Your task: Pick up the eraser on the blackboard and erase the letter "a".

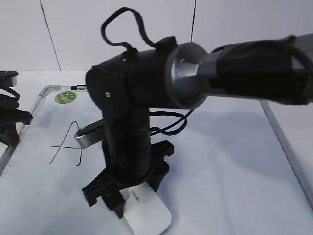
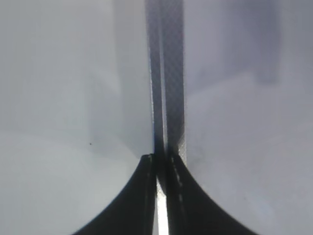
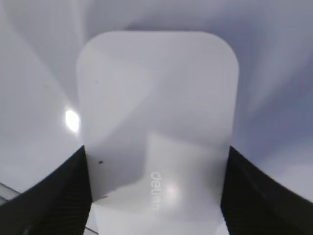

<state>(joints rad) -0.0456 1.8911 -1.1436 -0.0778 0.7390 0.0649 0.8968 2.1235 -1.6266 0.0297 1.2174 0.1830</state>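
The white eraser point(image 1: 148, 216) lies flat on the blackboard point(image 1: 225, 166) near its front edge, with grey lettering on top. My right gripper point(image 1: 130, 197) reaches down over it, and in the right wrist view point(image 3: 156, 152) its two black fingers press against the eraser's point(image 3: 156, 107) long sides. Thin black angular marker strokes point(image 1: 66, 146) show left of the arm. They form the letter "A". My left gripper point(image 1: 10, 120) rests at the board's left edge, and in the left wrist view its jaws point(image 2: 159, 160) are together and empty.
A round green sticker point(image 1: 65, 97) sits at the board's far left corner, with a small dark object point(image 1: 76, 87) beside it. The grey frame point(image 1: 288, 147) runs along the right side and shows in the left wrist view point(image 2: 166, 73). My right forearm point(image 1: 244, 73) crosses the upper view.
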